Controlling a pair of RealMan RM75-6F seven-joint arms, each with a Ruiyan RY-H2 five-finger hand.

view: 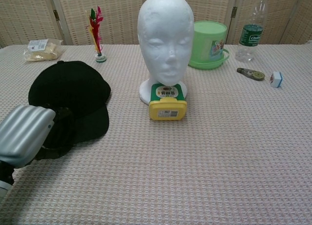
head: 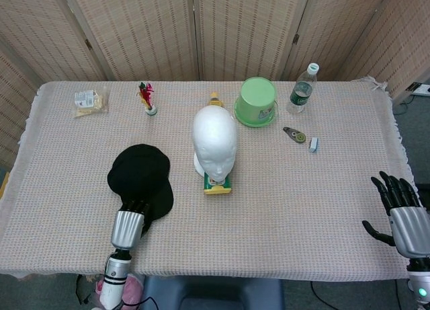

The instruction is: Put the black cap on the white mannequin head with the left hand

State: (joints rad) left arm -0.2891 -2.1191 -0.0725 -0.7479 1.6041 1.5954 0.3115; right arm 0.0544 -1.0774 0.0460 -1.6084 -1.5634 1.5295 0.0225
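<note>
The black cap (head: 140,175) (view: 68,93) lies flat on the table, left of the white mannequin head (head: 214,140) (view: 165,34), which stands upright and bare. My left hand (head: 127,228) (view: 24,134) is at the cap's near edge, its dark fingers curled over the brim and the thumb below it, gripping the brim. Most of the fingers are hidden behind the silver back of the hand. My right hand (head: 403,216) hovers at the table's near right corner, fingers spread, holding nothing.
A yellow-green box (head: 217,184) (view: 167,104) sits against the mannequin's base. Behind stand a green bucket (head: 256,101) (view: 209,43), a water bottle (head: 302,89) (view: 252,27), a feather toy (head: 147,98) and a snack bag (head: 89,101). Two small items (view: 251,74) lie at right.
</note>
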